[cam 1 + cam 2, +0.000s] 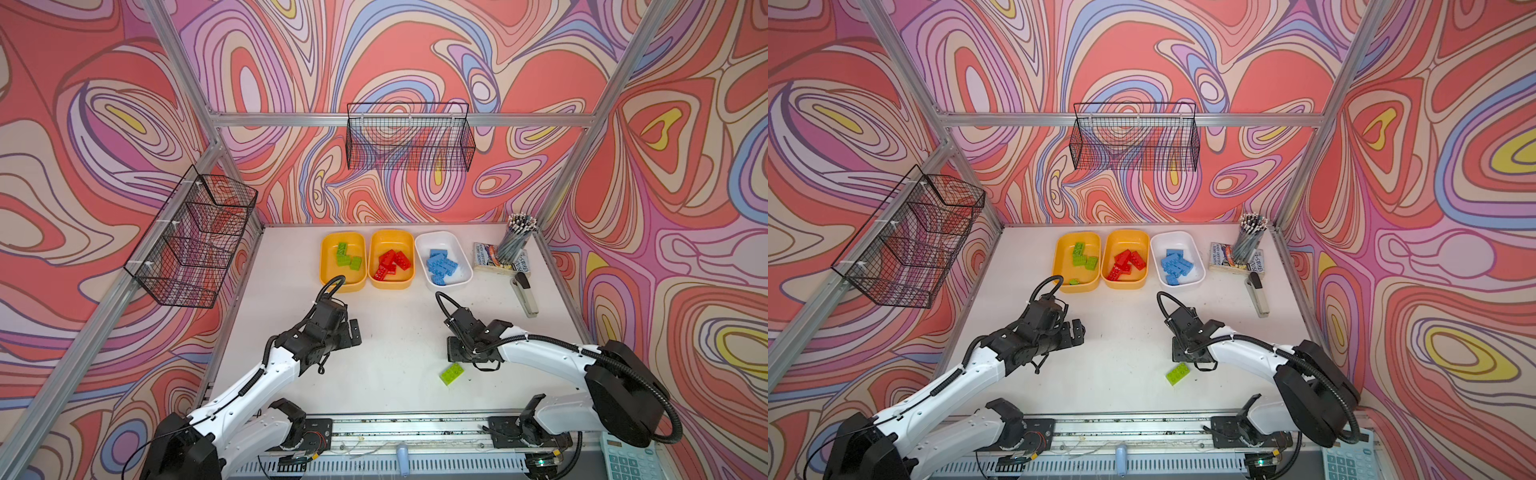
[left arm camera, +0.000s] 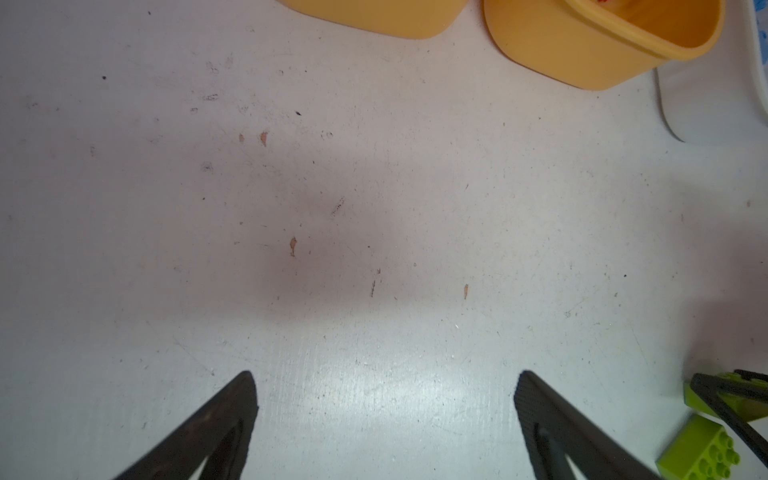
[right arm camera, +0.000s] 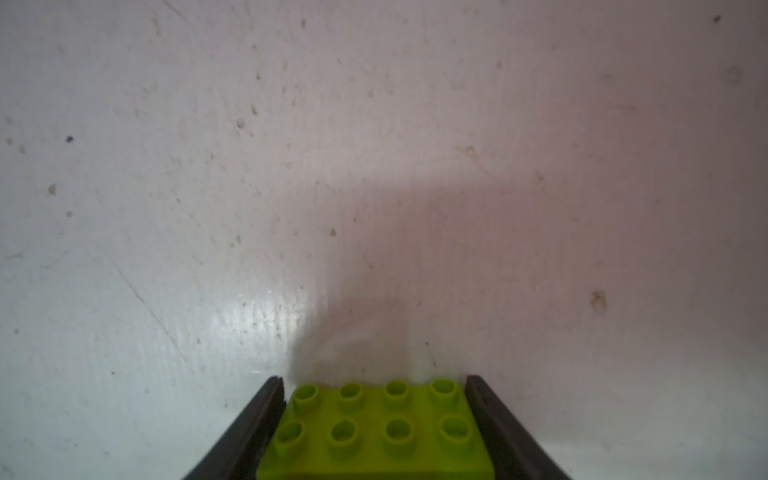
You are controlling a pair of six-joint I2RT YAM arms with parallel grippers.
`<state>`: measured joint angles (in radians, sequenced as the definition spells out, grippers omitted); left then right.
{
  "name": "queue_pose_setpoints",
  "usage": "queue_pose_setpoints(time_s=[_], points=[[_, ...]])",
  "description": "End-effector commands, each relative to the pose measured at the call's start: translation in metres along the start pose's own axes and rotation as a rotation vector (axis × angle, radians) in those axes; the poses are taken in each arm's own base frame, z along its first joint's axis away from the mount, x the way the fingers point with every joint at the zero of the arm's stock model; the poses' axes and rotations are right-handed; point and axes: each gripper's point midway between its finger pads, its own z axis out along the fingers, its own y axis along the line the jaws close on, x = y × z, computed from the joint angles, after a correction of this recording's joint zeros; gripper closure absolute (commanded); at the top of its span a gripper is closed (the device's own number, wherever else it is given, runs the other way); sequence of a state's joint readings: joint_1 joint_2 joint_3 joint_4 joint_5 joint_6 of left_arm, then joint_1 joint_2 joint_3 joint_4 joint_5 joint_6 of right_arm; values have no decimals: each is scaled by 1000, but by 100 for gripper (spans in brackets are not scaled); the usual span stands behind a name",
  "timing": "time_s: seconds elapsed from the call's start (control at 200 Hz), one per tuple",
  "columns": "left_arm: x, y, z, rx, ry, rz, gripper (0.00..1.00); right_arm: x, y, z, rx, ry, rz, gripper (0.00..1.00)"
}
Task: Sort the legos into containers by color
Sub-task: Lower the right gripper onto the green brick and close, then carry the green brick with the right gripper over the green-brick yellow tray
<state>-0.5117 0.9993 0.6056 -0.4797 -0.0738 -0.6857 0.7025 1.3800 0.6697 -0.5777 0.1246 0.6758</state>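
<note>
Clamping the green lego (image 3: 376,432) by both ends, right hand (image 3: 374,380) has it flat on the table (image 1: 395,332), front-right of centre. Left hand (image 2: 384,376) wide apart, empty, over bare table before the yellow containers (image 1: 322,262) at back edge.

Three tubs stood in a row at the back of the counter (image 1: 395,316). The left yellow-orange tub (image 1: 332,276) held lime bricks (image 1: 344,255), the middle yellow-orange tub (image 1: 397,280) held red bricks (image 1: 390,262), and the white tub (image 1: 459,266) held light blue bricks (image 1: 441,264). Nearer the front, a loose lime brick (image 1: 453,372) lay flat with its studs up. A second lime brick (image 3: 374,432) sat studs up, its short ends against the fingers of the right end effector (image 3: 374,380).
</note>
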Motion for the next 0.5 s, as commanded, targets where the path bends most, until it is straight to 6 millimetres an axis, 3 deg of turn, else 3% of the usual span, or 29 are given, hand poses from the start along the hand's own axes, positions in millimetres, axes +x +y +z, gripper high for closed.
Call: queue_pose_setpoints(time_s=[0.0, 0.195, 0.496], points=[[5, 11, -1, -42, -3, -10, 0, -20, 23, -13, -66, -35, 21, 49], [3, 8, -1, -42, 12, -8, 0, -66, 76, -39, -236, -115, 21, 50], [-4, 14, -11, -69, 4, -11, 0, -142, 175, -69, -491, -181, -70, 51]])
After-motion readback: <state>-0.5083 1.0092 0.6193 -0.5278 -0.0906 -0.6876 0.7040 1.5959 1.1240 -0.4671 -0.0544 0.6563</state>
